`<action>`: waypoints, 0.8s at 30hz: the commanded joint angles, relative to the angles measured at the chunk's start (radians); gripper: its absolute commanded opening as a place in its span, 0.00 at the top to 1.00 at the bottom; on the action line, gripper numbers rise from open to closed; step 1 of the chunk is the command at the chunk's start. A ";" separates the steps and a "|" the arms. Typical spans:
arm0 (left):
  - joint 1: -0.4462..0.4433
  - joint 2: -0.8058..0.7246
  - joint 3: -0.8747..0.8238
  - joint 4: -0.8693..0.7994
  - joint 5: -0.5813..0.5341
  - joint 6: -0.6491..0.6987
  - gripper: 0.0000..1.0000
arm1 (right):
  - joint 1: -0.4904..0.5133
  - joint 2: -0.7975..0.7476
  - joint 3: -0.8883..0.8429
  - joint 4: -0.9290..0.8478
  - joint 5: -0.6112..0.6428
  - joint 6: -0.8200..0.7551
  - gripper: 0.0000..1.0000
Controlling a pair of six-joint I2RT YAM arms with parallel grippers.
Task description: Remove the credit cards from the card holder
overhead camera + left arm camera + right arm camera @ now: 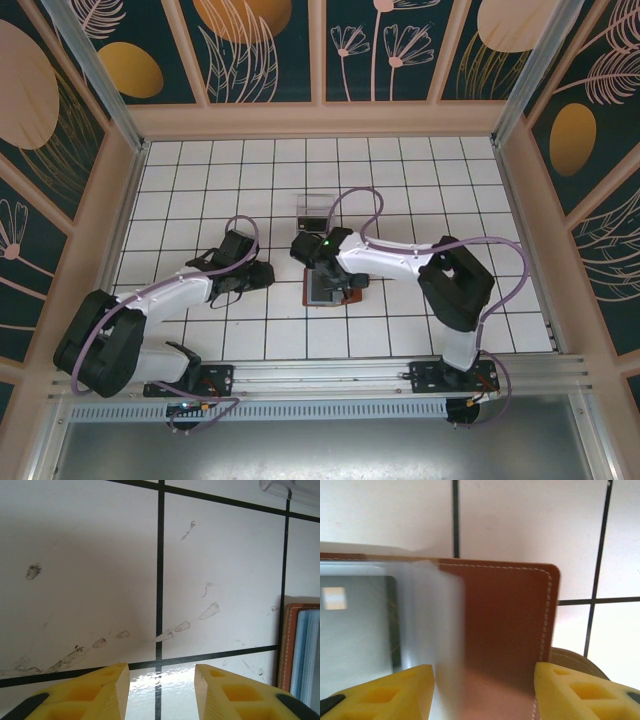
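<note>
The card holder (345, 293) lies open on the tiles at mid-table, reddish-brown with white stitching (510, 610). A grey credit card (355, 630) with a dark band rests on its left part, and beside it a pale, blurred strip (427, 630) crosses the leather; what it is I cannot tell. My right gripper (484, 672) hovers just over the holder (330, 283), jaws open, the fingers straddling the leather panel and the strip. My left gripper (161, 672) is open and empty above bare tile, left of the holder (262, 275), whose edge (300, 650) appears in the left wrist view.
A clear plastic tray (313, 212) stands just behind the holder, its corner (290, 487) in the left wrist view. White tiles with dark grout stretch all round. Peach-framed dark teal walls (320, 120) fence the table at the back and sides.
</note>
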 commanded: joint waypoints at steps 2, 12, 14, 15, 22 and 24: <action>0.004 0.007 0.033 -0.038 0.015 0.031 0.60 | -0.024 -0.072 -0.073 0.046 0.013 0.025 0.45; -0.116 0.061 0.105 -0.081 -0.038 0.010 0.60 | -0.086 -0.197 -0.261 0.250 -0.092 0.009 0.48; -0.138 0.077 0.117 -0.067 -0.036 -0.008 0.60 | -0.101 -0.226 -0.309 0.311 -0.131 0.006 0.51; -0.147 0.083 0.123 -0.061 -0.035 -0.017 0.60 | -0.108 -0.244 -0.336 0.350 -0.153 0.004 0.53; -0.179 0.079 0.157 -0.055 -0.031 -0.043 0.62 | -0.135 -0.325 -0.475 0.570 -0.295 0.010 0.66; -0.182 0.075 0.156 -0.055 -0.029 -0.047 0.62 | -0.138 -0.324 -0.489 0.606 -0.322 0.010 0.70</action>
